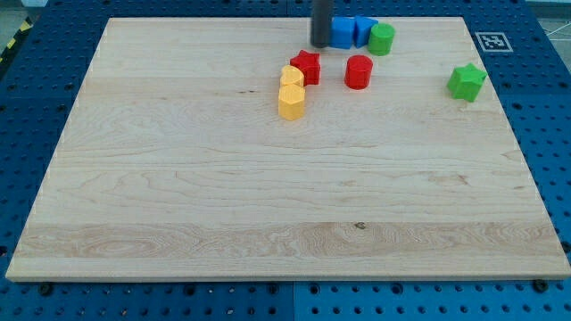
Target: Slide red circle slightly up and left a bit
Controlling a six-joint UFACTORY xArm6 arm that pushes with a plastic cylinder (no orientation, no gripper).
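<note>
The red circle (358, 71) stands upright near the view's top, right of centre. My tip (320, 44) is above and to the left of it, apart from it, just left of a blue block (343, 32). A red star (306, 67) lies left of the red circle, below my tip.
A second blue block (364, 29) and a green circle (382, 39) sit right of the first blue block. Two yellow blocks (291, 77) (291, 102) touch the red star's lower left. A green star (466, 81) lies at the right. The wooden board (268, 196) has a marker tag (492, 41) beyond its top right corner.
</note>
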